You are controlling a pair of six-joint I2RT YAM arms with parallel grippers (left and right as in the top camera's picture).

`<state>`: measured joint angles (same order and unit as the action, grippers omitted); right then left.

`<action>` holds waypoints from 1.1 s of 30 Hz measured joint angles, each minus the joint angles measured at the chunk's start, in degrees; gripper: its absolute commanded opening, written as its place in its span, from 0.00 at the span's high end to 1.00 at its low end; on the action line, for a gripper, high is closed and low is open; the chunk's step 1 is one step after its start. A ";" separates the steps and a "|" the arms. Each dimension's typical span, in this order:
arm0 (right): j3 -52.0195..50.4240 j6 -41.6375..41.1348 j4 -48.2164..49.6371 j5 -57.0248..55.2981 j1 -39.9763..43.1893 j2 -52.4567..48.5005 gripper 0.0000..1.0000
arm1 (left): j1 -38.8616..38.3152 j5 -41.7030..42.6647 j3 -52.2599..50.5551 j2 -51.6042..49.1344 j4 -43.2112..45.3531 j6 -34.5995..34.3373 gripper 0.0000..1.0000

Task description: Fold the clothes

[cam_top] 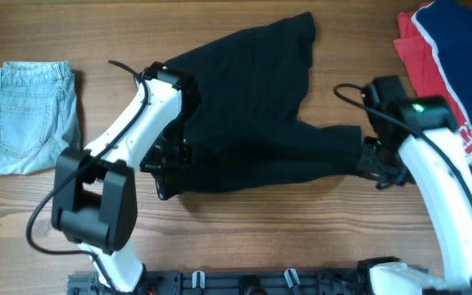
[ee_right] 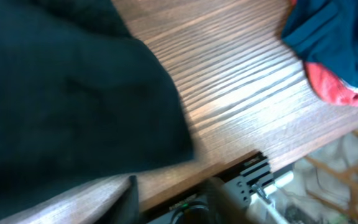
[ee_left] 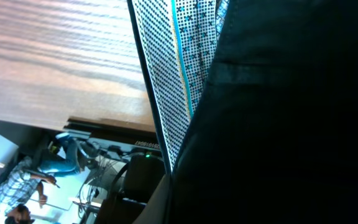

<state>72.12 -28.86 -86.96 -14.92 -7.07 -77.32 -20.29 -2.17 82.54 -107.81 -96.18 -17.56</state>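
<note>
Black garment (cam_top: 252, 106) spread between left claw (cam_top: 165, 167) and right claw (cam_top: 375, 162); cloth hides the left one, grip unclear.

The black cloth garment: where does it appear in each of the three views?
Overhead: the black cloth garment lies across the centre.
Left wrist: it fills the right half.
Right wrist: it fills the left half.
Shared landmark: the brown wooden table, seen in all three.
</note>
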 measured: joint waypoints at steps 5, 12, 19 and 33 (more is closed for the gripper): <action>0.00 0.26 -0.02 -0.11 0.17 6.71 0.52 | -0.02 -1.64 -0.37 7.63 -0.09 -1.75 0.38; 0.00 3.06 4.50 1.90 0.17 6.54 0.53 | -0.02 -2.32 -0.37 15.76 0.07 -2.12 0.43; -0.02 10.75 17.53 12.37 0.17 3.78 0.50 | -0.02 0.00 -0.55 16.74 19.23 -2.84 0.92; -0.15 14.01 58.77 17.90 0.17 -29.64 0.51 | -0.02 7.30 -0.57 -0.66 47.78 -2.67 0.96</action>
<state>71.96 -14.85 -28.18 2.98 -6.90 -106.96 -20.32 5.13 81.97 -108.47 -48.40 -20.23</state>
